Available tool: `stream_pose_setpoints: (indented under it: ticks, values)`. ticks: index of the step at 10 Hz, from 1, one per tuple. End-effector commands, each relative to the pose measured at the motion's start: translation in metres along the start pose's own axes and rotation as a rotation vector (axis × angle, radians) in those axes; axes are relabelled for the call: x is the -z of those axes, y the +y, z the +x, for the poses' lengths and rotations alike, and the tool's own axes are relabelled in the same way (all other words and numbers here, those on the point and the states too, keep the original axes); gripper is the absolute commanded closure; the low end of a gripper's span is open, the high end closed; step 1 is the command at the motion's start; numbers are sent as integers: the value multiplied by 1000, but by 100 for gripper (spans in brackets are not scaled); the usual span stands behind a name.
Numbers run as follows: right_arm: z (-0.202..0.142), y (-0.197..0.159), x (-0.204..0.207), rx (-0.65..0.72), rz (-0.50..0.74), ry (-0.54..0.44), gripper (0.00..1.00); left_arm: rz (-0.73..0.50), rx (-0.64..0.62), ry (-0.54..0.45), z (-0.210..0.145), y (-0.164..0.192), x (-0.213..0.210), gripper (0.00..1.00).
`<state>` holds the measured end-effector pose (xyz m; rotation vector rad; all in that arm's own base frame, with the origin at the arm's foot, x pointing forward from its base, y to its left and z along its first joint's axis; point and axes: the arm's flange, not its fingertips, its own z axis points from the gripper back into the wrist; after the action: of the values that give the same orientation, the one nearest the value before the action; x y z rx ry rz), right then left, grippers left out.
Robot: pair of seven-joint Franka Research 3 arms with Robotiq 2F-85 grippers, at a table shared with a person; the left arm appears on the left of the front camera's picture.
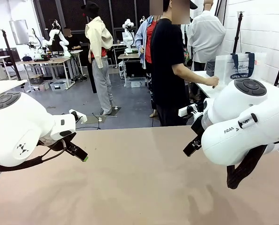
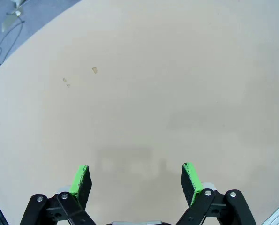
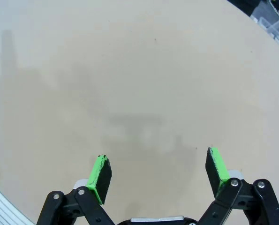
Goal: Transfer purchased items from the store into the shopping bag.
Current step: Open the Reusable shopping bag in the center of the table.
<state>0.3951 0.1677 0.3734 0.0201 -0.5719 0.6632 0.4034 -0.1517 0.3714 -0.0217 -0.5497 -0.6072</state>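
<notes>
The shopping bag (image 1: 240, 65), whitish and translucent with navy handles, stands on a white side table behind my right arm. The person's hand (image 1: 213, 82) reaches to its left side. A dark grey patch (image 1: 210, 68) left of the bag may be the store; it is too small to tell. My left gripper (image 1: 78, 152) hangs open above the left part of the beige table (image 1: 139, 187). In the left wrist view its fingers (image 2: 136, 180) have nothing between them. My right gripper (image 1: 192, 146) hangs open over the right part. The right wrist view shows bare tabletop between its fingers (image 3: 159, 171).
The person (image 1: 169, 65) stands at the table's far edge, turned toward the side table. My right arm's bulky white body (image 1: 247, 122) blocks much of the right side. Other people and tables stand farther back.
</notes>
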Motion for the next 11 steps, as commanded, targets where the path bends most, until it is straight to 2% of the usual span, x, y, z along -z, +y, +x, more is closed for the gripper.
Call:
stream_pose_setpoints:
  ticks: [1, 11]
  values:
    - [0, 0, 0, 0, 0, 0, 0, 0, -1, 0, 0, 1, 0, 0]
    - [0, 0, 0, 0, 0, 0, 0, 0, -1, 0, 0, 1, 0, 0]
